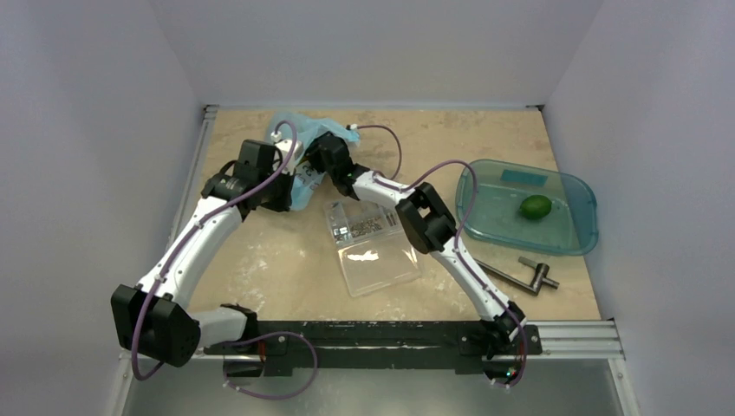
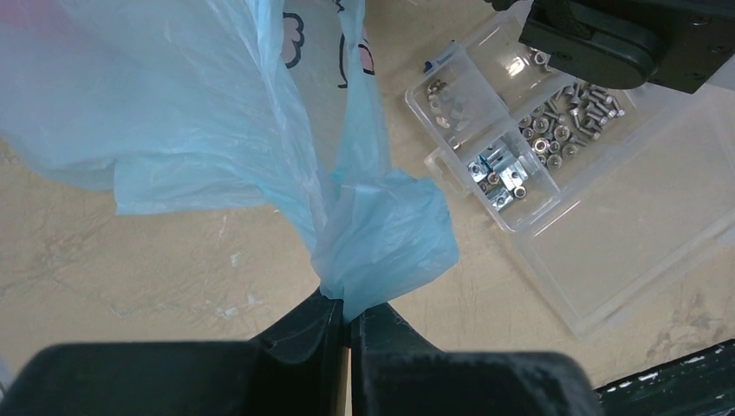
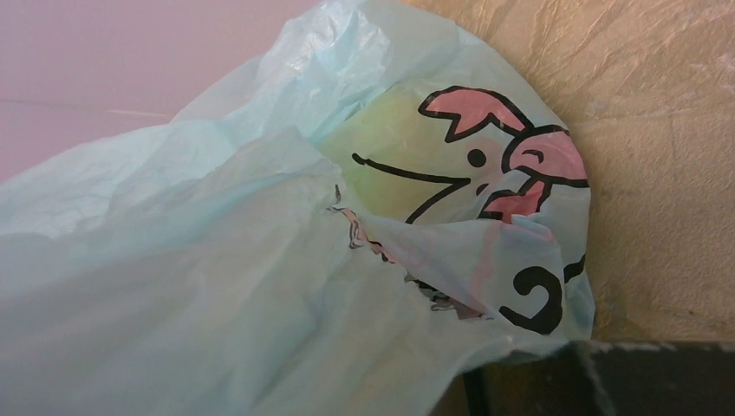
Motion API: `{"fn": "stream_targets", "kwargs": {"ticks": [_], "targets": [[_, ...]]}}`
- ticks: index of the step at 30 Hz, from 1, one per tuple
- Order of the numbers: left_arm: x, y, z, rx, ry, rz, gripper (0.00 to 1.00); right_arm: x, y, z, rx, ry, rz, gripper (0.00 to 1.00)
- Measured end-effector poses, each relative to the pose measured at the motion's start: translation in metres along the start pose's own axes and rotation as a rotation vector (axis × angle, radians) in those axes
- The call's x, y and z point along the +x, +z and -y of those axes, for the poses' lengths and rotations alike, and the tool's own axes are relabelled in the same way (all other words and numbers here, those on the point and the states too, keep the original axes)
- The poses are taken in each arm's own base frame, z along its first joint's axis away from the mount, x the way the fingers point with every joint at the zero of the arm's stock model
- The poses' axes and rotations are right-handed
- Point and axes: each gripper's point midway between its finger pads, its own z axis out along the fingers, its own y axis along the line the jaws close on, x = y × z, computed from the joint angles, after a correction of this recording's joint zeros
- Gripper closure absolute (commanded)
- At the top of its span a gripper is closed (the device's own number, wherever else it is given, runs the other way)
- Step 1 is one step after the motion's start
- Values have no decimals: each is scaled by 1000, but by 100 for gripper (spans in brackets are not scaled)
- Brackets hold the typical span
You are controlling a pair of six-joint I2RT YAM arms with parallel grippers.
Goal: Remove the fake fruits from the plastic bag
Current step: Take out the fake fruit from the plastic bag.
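Note:
The light-blue plastic bag [image 1: 290, 139] lies at the back of the table, between both grippers. My left gripper [image 2: 351, 319] is shut on a bunched fold of the bag [image 2: 381, 234] and holds it above the table; in the top view it [image 1: 284, 189] is at the bag's near edge. My right gripper [image 1: 314, 149] is against the bag's right side. In the right wrist view the bag [image 3: 260, 260] drapes over the jaws, and only one dark finger [image 3: 607, 381] shows. A yellow-green tint [image 3: 390, 130] shows through the plastic. A green fake fruit [image 1: 535, 206] lies in the teal tray [image 1: 572, 238].
A clear plastic box [image 1: 368, 243] with screws and nuts [image 2: 555, 121] lies open just near side of the bag, under the right arm. A metal T-handle tool [image 1: 524, 276] lies in front of the teal tray. Walls close in the table's back and sides.

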Motion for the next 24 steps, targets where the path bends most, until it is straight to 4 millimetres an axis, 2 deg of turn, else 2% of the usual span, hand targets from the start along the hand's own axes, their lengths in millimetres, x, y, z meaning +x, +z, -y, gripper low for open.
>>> {"fn": "stream_targets", "kwargs": {"ticks": [5,10,18,21,24], "targets": [[2,3,-2,-11,-1,-11,100,-3,-5,1,-51,-1,-49,94],[2,3,-6,-32,-1,-12,100,-18,-28,2,-83,8,-94,100],[-3,-6,-17,-102,-5,20,100,-47,-81,-50,-268,30,-133,100],[-8,-14,-21,-130,-12,57,100,-46,-105,-64,-337,34,-165,100],[-15,-24,-26,-160,-22,113,100,-37,-122,-65,-387,28,-216,100]]}}
